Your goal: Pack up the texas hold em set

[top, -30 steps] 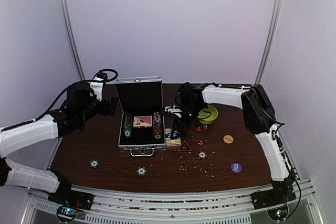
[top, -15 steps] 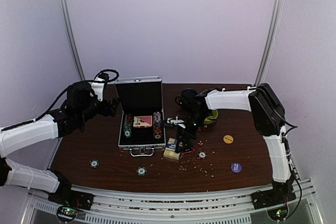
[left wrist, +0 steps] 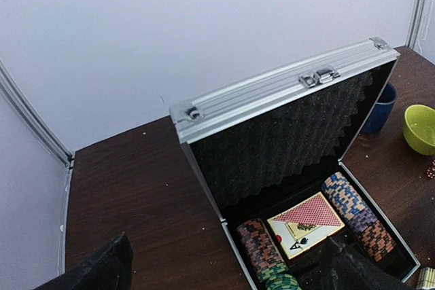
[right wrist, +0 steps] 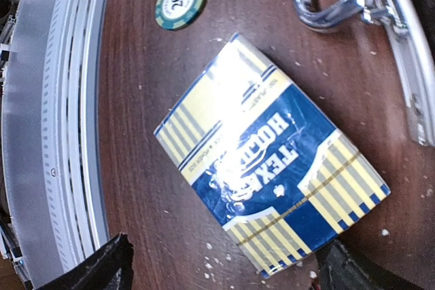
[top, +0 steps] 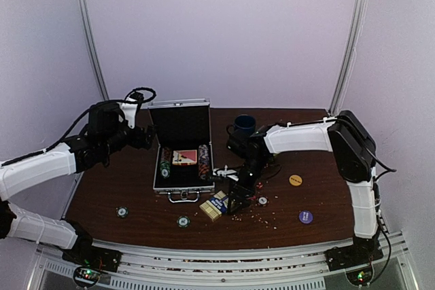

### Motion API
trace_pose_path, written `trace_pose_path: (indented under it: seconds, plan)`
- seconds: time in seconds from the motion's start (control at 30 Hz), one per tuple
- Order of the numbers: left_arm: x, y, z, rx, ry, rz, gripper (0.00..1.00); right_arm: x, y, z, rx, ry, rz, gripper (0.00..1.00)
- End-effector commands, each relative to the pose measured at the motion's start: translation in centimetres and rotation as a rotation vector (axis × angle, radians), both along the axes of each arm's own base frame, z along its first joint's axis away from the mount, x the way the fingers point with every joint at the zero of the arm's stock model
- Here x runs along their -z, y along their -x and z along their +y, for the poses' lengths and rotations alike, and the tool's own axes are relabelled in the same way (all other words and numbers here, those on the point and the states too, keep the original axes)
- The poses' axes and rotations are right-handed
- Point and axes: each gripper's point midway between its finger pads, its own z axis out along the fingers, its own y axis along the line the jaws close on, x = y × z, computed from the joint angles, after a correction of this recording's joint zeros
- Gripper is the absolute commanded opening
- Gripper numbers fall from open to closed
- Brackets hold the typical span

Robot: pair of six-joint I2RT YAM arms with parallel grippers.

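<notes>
Top: open case (top: 180, 121) mid-table. Blue card box (top: 215, 206) lies flat at its 5 o'clock, right claw (top: 238, 198) just beside it. Left claw (top: 145, 139) is at the case's 9 o'clock.
Left wrist: claw spread, empty. Red card box (left wrist: 306, 221) sits between chip stacks (left wrist: 262, 246) in the case.
Right wrist: claw spread, pinching nothing. Loose chip (right wrist: 179, 3) at the blue box's 11 o'clock.

In the left wrist view the briefcase (left wrist: 285, 93) runs off the bottom edge, one chip row (left wrist: 266, 259) cut short and the mug (left wrist: 380, 106) half behind its lid (left wrist: 285, 144); from above, the right gripper (top: 238, 200) seems to cover a corner of the blue card box (top: 213, 206), and markings on the loose chips (top: 183, 221) are too small to read.
</notes>
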Motion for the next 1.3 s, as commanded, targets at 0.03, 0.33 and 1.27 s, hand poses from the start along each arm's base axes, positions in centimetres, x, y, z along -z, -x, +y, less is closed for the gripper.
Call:
trace_pose_path:
  seconds: [0.03,0.33,1.27]
  plan:
    - [-1.1,-0.2,-0.9,0.025,0.026,0.033,0.95,-1.9,2.0,1.2,-0.044,-0.034,-0.003,0.93]
    - [0.6,4.0,-7.0,0.338,-0.041,0.259,0.85,-6.6,0.2,-2.0,-0.01,-0.068,-0.098,0.93]
    - [16.9,12.7,-21.5,0.552,-0.568,0.877,0.88,-10.2,-8.2,-18.8,0.577,-0.35,-0.374,0.97]
